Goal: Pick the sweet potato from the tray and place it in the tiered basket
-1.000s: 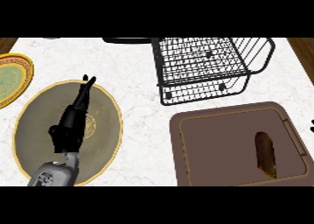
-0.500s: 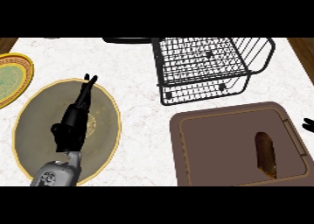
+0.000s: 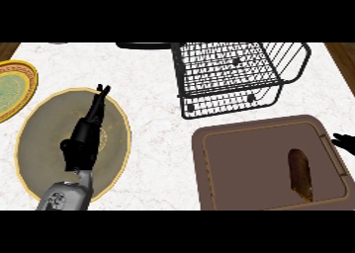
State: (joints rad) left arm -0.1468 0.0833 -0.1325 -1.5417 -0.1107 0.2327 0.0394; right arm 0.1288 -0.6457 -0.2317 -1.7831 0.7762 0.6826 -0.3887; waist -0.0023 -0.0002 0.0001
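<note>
A brown sweet potato (image 3: 301, 174) lies lengthwise on the right half of the dark brown tray (image 3: 238, 163) at the lower right. The black wire tiered basket (image 3: 238, 76) stands behind the tray, at the upper right. Only the fingers of my right hand (image 3: 349, 145) show at the right edge, just past the tray's right rim, level with the potato's top end and apart from it. My left hand (image 3: 85, 136) rests open with straight fingers over a large olive plate (image 3: 45, 128) at the left.
A yellow-rimmed green plate (image 3: 8, 91) is cut by the left edge. A dark rim of something (image 3: 143, 45) shows at the counter's back edge. Bare marble counter lies between the olive plate and the tray. Wood floor shows beyond the counter's corners.
My right hand has come further into view from the right edge, towards the tray's rim. The left hand has shifted slightly to the right, and the sweet potato has not moved.
</note>
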